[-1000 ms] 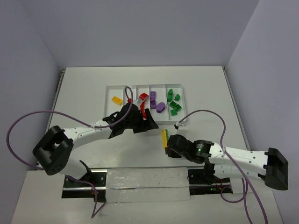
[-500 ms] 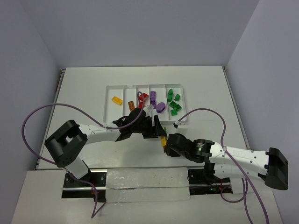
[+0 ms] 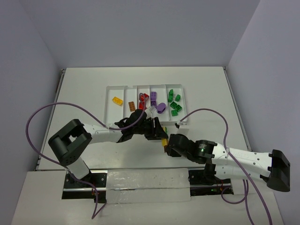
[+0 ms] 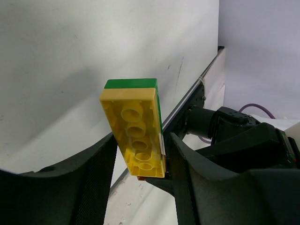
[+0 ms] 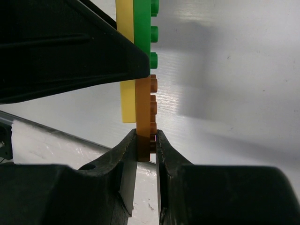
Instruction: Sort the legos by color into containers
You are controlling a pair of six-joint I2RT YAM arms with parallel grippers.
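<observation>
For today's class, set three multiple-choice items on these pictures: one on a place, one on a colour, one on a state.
1. Where in the tray do the green bricks lie?
A. leftmost compartment
B. middle compartment
C. rightmost compartment

2. What colour is the brick that the right claw pinches?
A. purple
B. orange-brown
C. red

3. How are the yellow brick and the green brick at the left claw?
A. pressed together in one stack
B. lying apart on the table
C. dropped in the tray

Answers:
1 C: the top view shows them beside the tray's right wall.
2 B: the right wrist view shows its fingers closed on the orange-brown brick.
3 A: the left wrist view shows green backing yellow, face to face.
</observation>
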